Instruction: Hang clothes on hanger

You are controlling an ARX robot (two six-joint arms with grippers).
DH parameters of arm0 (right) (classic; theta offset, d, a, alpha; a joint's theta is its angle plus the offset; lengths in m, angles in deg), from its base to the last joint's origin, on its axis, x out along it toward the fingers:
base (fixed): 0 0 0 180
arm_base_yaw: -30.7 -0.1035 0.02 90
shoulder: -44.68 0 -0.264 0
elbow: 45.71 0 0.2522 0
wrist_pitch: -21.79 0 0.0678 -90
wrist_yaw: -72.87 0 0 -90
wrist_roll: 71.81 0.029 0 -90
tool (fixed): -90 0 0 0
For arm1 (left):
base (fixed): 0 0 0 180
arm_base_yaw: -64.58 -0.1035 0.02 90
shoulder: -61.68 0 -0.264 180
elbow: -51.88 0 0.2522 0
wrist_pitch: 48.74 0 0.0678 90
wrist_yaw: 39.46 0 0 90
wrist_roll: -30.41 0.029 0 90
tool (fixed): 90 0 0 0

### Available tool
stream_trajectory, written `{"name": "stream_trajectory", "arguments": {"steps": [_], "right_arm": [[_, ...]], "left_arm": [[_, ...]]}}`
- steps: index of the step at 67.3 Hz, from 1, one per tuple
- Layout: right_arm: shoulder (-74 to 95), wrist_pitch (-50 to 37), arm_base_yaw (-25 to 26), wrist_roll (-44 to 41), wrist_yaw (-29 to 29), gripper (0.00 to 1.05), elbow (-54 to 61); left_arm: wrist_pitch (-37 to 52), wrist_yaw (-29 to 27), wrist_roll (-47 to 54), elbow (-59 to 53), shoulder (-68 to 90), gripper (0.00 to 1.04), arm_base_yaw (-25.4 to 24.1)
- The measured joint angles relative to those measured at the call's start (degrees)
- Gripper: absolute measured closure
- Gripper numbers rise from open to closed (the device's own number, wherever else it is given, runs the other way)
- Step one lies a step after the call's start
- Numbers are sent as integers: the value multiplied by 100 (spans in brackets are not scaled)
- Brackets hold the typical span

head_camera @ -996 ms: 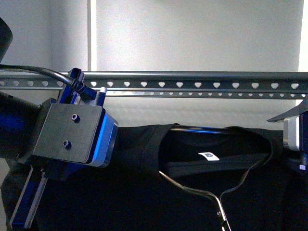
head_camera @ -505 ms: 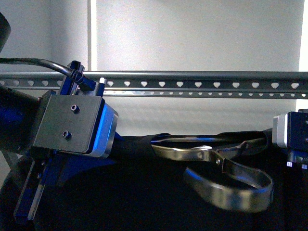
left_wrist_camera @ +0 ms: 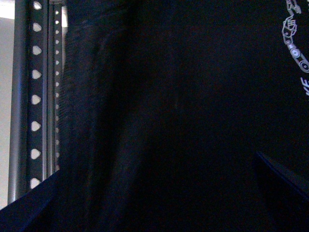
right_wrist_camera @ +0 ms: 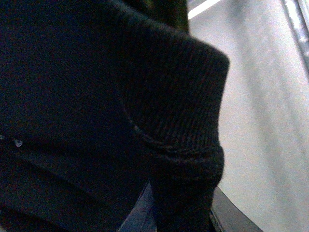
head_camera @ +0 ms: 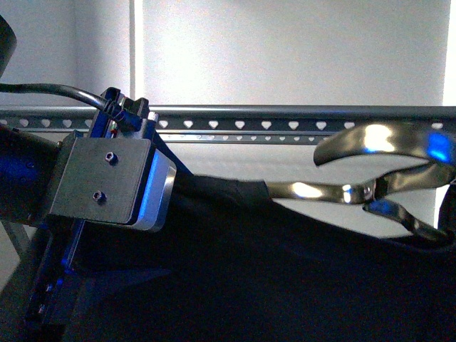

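Note:
The clothes (head_camera: 285, 271), a black T-shirt, fill the lower front view below the hanger (head_camera: 285, 112), a dark grey rail with heart-shaped holes. The shirt's shiny wire hook (head_camera: 370, 139) is raised at the right, level with the rail and in front of it. My left gripper (left_wrist_camera: 157, 195) is open, its dark fingers (left_wrist_camera: 29, 208) wide apart against the shirt cloth (left_wrist_camera: 169, 111), with the rail (left_wrist_camera: 36, 96) alongside and white lettering (left_wrist_camera: 292, 38) showing. My right gripper (right_wrist_camera: 178, 212) is shut on a ribbed black edge of the shirt (right_wrist_camera: 169, 121).
My left arm's wrist block (head_camera: 107, 178) and its cable stand in front of the rail's left part. A pale wall with bright vertical strips lies behind the rail. A grey rack leg (head_camera: 14, 235) shows at the far left.
The wire hook has risen from low centre up to the right, to rail height. The shirt's top edge slopes down lower at the right and its white neck label is now hidden. My left arm has barely moved.

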Motion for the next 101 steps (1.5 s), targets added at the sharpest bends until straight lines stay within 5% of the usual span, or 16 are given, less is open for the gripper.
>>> {"name": "stream_trajectory", "arguments": {"steps": [11, 21, 30, 36, 46, 55, 85, 91, 101], "right_arm": [[-92, 1604, 367, -1196, 317, 96, 177], [-120, 2100, 516, -1078, 254, 96, 181], [-273, 2374, 614, 260, 76, 96, -74], [-531, 2629, 680, 1410, -153, 98, -321], [-874, 3174, 813, 3215, -131, 98, -682], [-911, 3314, 870, 4527, -387, 98, -925], [-28, 2898, 656, 8140, 129, 98, -2409], [210, 2876, 560, 8491, 356, 98, -2675], [621, 2798, 448, 8841, 699, 98, -3156]], "left_arm": [[0, 0, 0, 0, 0, 7, 0], [20, -4, -9, -2, 0, 7, 2], [2946, -1045, -3211, -575, 125, 7, -72], [4037, -1797, -5862, -481, 201, 7, -289], [3860, -3141, -9392, 24, 208, 7, -728], [3477, -3368, -10686, 138, 208, 7, -1049], [3810, -2603, -10970, -396, -437, 7, -857], [2321, -3668, -10354, -573, -911, 23, -667], [2162, -3950, -9923, -2006, -1956, 51, -568]]}}
